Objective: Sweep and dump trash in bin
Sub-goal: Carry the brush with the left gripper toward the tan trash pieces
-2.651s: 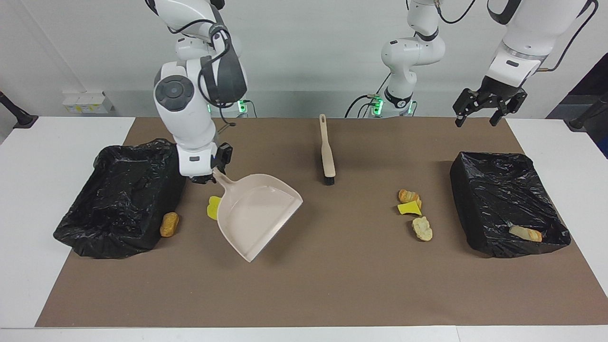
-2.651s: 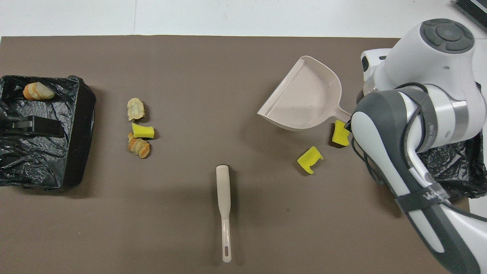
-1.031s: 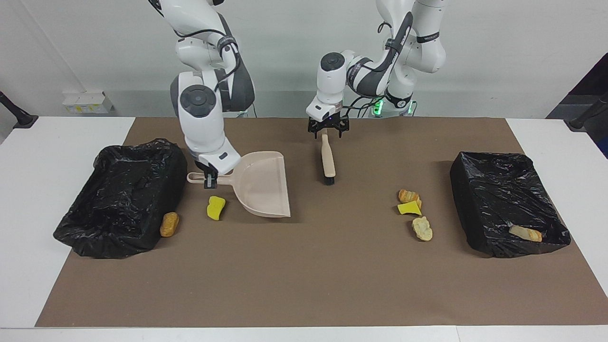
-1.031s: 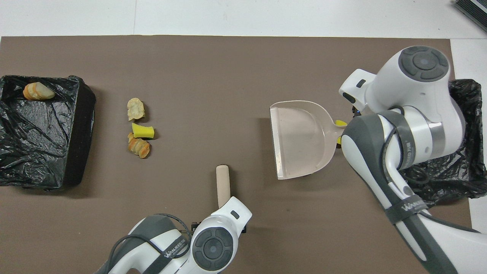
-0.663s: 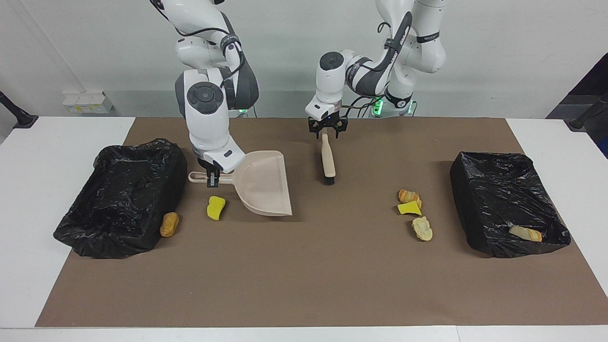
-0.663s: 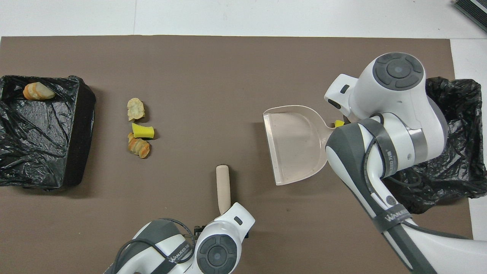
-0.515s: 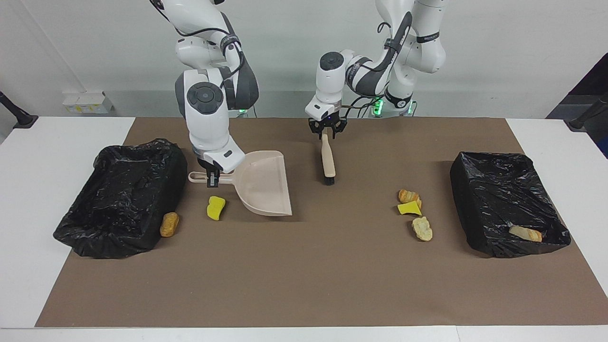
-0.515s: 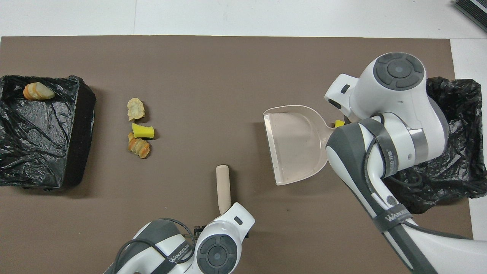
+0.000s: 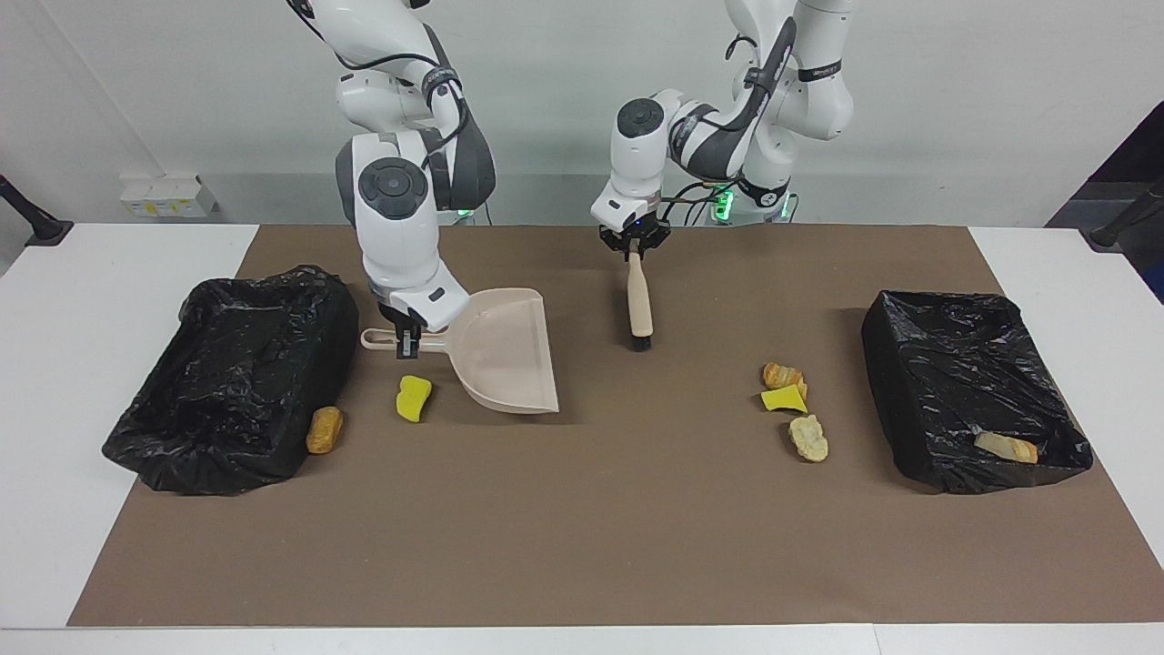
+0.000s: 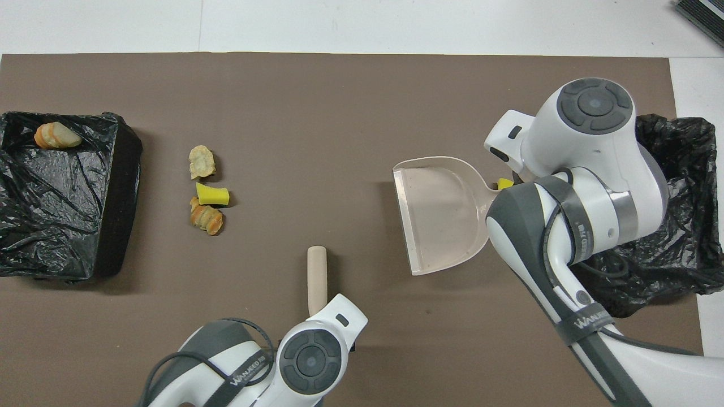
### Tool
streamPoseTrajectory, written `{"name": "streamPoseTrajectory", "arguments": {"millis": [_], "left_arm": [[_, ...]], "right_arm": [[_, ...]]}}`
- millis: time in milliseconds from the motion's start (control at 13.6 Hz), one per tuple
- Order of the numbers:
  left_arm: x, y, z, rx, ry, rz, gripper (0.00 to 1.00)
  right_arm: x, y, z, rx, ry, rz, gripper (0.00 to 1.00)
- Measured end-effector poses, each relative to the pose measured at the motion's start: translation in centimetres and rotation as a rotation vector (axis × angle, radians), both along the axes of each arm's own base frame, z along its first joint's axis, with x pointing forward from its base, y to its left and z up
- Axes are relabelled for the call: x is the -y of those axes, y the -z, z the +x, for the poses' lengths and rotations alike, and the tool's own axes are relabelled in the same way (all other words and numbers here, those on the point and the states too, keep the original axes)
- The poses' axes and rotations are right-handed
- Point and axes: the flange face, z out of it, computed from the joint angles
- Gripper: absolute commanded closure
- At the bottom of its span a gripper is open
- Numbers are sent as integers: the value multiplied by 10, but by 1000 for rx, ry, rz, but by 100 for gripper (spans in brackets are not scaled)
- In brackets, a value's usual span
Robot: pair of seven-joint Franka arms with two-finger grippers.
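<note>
We see two claws, each holding a cleaning tool.

The left claw (image 9: 635, 249) grips the brush (image 9: 640, 307), the right claw (image 9: 408, 337) the dustpan (image 9: 505, 359). A yellow sponge (image 9: 413, 398) lies just by the right claw. Arm writing is readable only in the overhead view.

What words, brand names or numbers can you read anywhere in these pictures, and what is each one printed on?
"WANJEED": on the dark band of the left arm, overhead view; the last letters are unsure.
"WANJEED": on the dark band of the right arm, overhead view; equally unsure.
Small print on a band of the left arm in the facing view: too small to read.
Dustpan, brush, bins: no text.
</note>
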Motion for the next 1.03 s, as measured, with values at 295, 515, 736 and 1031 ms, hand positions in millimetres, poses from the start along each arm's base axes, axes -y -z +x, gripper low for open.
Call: {"name": "streamPoseTrajectory", "arguments": {"millis": [295, 515, 736, 1031], "left_arm": [[-73, -57, 54, -12, -38, -12, 100], [-137, -75, 98, 1, -91, -34, 100], [-203, -71, 138, 11, -103, -37, 100], [-269, -49, 182, 6, -116, -32, 100]], "right_arm": [[-4, 4, -1, 7, -8, 4, 100], [-17, 10, -5, 7, -33, 5, 100], [-42, 29, -15, 24, -73, 14, 100], [-86, 58, -37, 45, -76, 20, 100]]}}
